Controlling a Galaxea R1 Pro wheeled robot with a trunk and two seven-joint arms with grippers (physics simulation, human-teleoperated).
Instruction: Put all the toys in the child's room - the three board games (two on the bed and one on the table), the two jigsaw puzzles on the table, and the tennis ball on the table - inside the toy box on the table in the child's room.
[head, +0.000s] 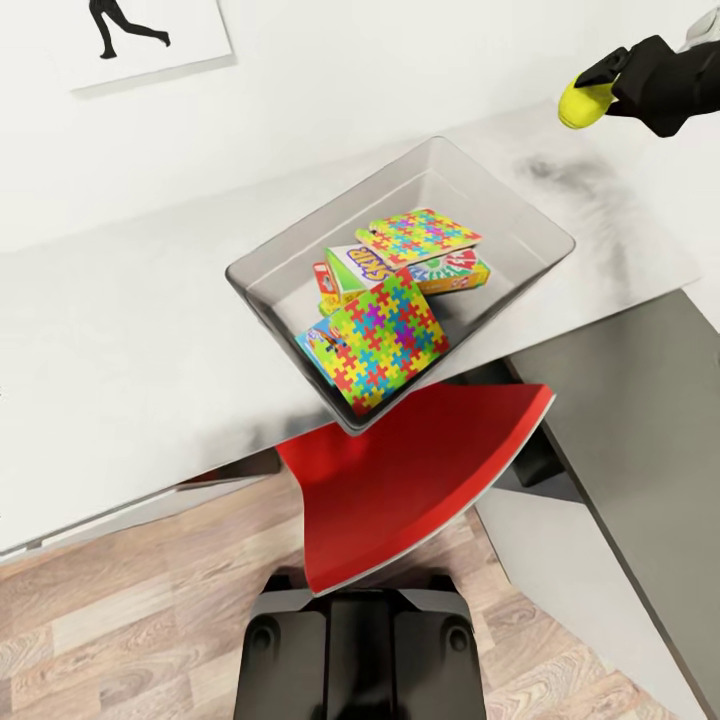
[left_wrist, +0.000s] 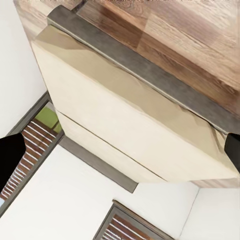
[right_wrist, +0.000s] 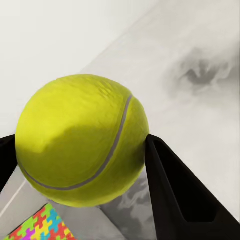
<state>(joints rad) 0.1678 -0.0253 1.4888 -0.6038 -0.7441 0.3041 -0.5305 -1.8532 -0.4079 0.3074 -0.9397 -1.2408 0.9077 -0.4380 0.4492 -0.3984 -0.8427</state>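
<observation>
Upper left of the head view, a poster (head: 150, 35) with a black running figure hangs on the white wall. Below it the pale worktop (head: 120, 340) runs across the frame. Dead centre sits the clear toy box (head: 280, 262), and it is well stocked: one jigsaw puzzle (head: 385, 340) with its bright interlocking pieces lies toward the lower edge of the box, a second jigsaw puzzle (head: 418, 236) rests higher up, and board games (head: 350, 268) are wedged between and beneath them. Just under the box, a red chair (head: 410, 470) tucks against the worktop, over wood flooring (head: 120, 630).

Upper right now: the right claw (head: 600, 90) hangs above the worktop, well right of the box, clamped on the tennis ball (head: 583, 103). In the right wrist view the ball (right_wrist: 82, 140) sits squeezed between the dark fingers (right_wrist: 175, 195), with a corner of puzzle at the lower left.

The left wrist view shows a beige bed (left_wrist: 130, 120) and wood floor; the left claw's dark fingertips (left_wrist: 11, 155) sit at opposite edges of the frame, spread apart, holding nothing.
</observation>
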